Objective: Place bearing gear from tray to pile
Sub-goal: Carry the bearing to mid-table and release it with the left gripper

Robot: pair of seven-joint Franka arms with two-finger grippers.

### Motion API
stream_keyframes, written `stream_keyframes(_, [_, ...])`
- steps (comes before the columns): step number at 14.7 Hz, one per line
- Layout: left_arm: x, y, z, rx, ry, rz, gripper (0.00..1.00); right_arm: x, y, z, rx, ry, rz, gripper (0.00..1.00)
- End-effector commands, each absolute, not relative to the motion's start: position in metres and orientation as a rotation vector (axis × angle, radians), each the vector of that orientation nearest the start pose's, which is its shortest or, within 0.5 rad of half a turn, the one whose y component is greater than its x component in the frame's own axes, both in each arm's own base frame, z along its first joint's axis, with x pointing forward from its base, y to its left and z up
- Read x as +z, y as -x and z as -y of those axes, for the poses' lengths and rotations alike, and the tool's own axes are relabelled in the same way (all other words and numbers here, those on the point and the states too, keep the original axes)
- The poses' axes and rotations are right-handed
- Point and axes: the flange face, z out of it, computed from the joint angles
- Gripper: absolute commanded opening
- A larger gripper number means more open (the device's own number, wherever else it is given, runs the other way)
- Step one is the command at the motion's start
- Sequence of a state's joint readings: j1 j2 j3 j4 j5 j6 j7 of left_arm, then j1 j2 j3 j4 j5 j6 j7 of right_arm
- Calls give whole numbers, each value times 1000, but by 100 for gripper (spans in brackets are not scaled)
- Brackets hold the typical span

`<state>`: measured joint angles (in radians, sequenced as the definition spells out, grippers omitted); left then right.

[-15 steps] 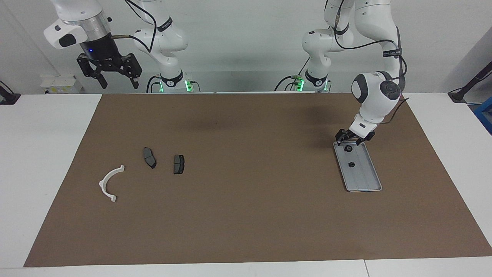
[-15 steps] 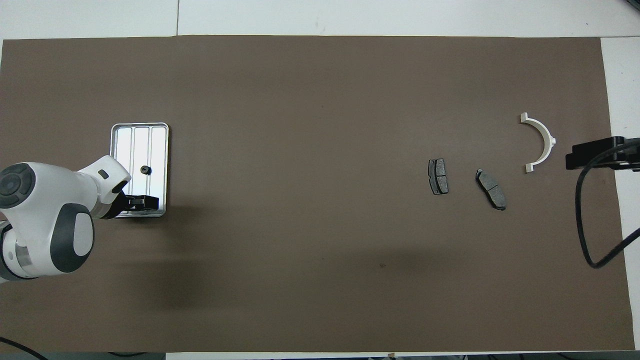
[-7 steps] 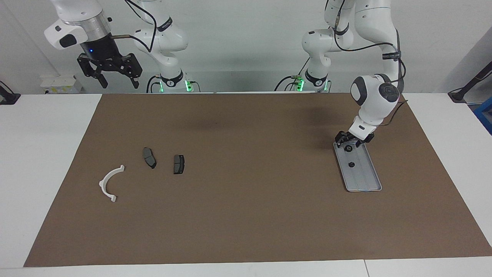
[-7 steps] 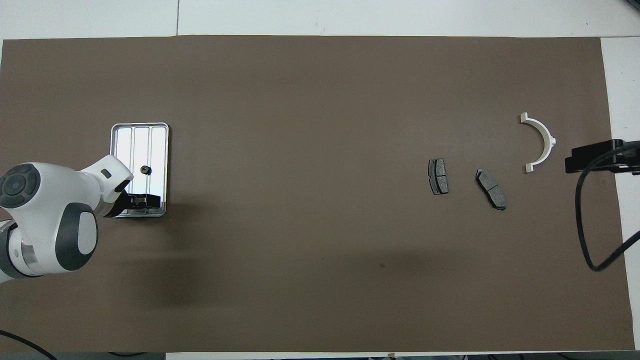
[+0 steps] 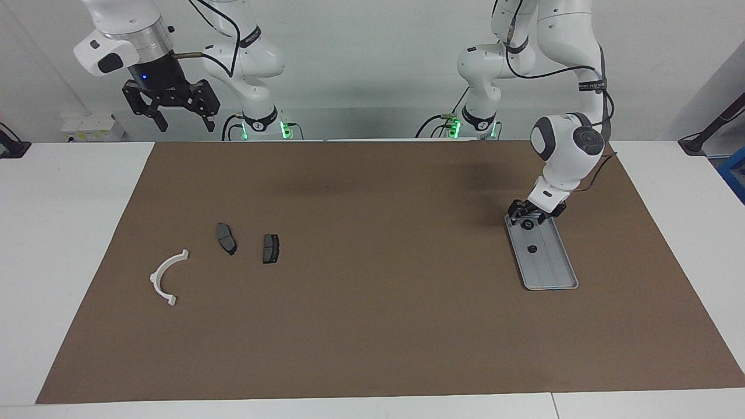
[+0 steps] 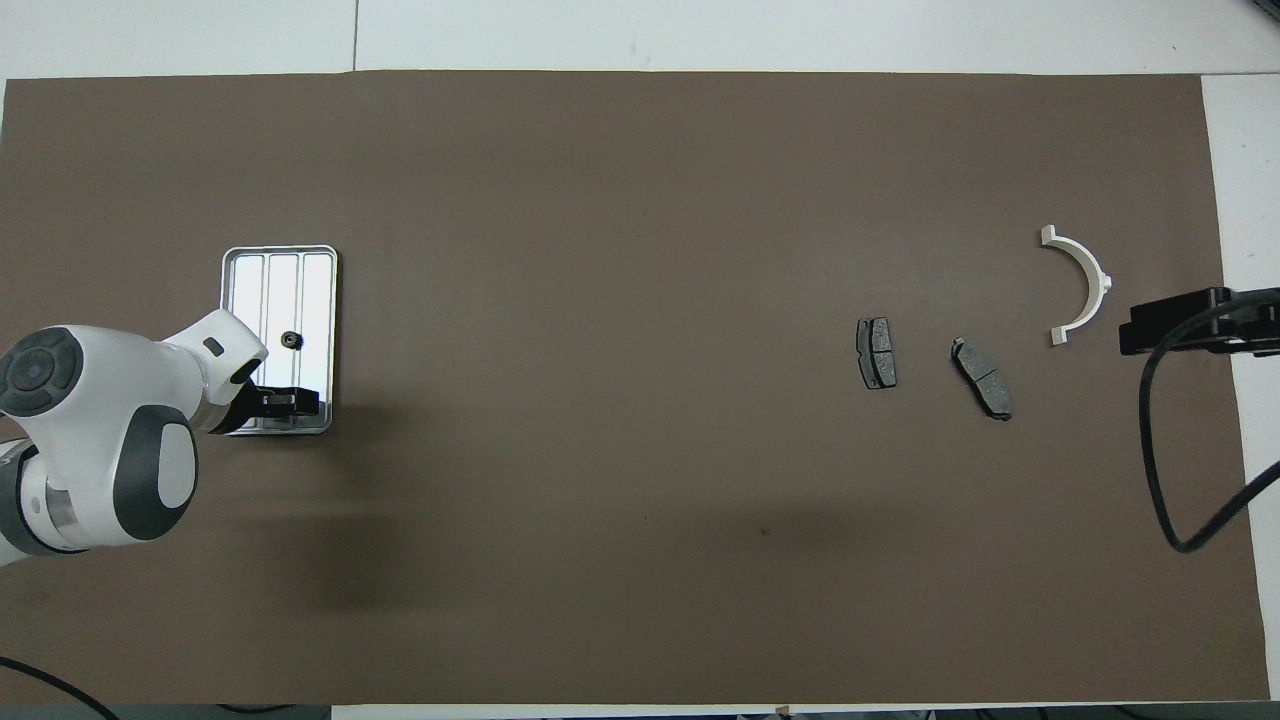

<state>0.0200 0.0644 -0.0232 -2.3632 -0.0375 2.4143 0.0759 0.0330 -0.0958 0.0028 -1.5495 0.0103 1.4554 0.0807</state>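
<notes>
The silver tray (image 5: 553,270) lies on the brown mat at the left arm's end of the table. Two small dark bearing gears rest in it. One gear (image 5: 527,224) sits at the end nearest the robots, and my left gripper (image 5: 528,219) is down around it, open, with a finger on each side. The other gear (image 5: 532,249) lies mid-tray, also seen from overhead (image 6: 291,340). The pile lies toward the right arm's end: a white arc (image 5: 156,278) and two dark pads (image 5: 226,238) (image 5: 270,248). My right gripper (image 5: 171,107) waits open, high over the table's edge.
The brown mat (image 5: 372,326) covers most of the white table. The right arm's black cable (image 6: 1165,470) hangs over the mat's end beside the white arc (image 6: 1098,278). Wide bare mat lies between the tray (image 6: 270,290) and the pads (image 6: 876,352).
The left gripper has settled slightly lower around the gear nearest the robots. The right gripper has barely moved.
</notes>
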Motion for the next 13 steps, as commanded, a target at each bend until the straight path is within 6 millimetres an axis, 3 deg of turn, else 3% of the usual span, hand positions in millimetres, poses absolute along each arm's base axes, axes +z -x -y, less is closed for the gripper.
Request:
stream_keyframes(1, [295,-500,-1,4,3157,-99,49,677,-505,-19,-2,3130,-34,100])
stream_keyframes(3, [295,-501,-1,6,3157,-99,0,677,-505,-17,-4,3130,-36,100])
stream_keyframes(6, [301,-509,0,18,3158,-102,0,678,-506,-15,-9,3130,-43,100])
stream_keyframes(10, [369,-558,11,103,3163,-93,0,677,-506,-7,-7,3130,-77,100])
stream_keyframes(12, [413,-573,56,121,3158,-56,0,676,-506,-7,-5,3142,-80,100])
stream_keyframes(13, [422,-573,84,132,3142,-28,0,676,-505,-6,-7,3145,-80,100])
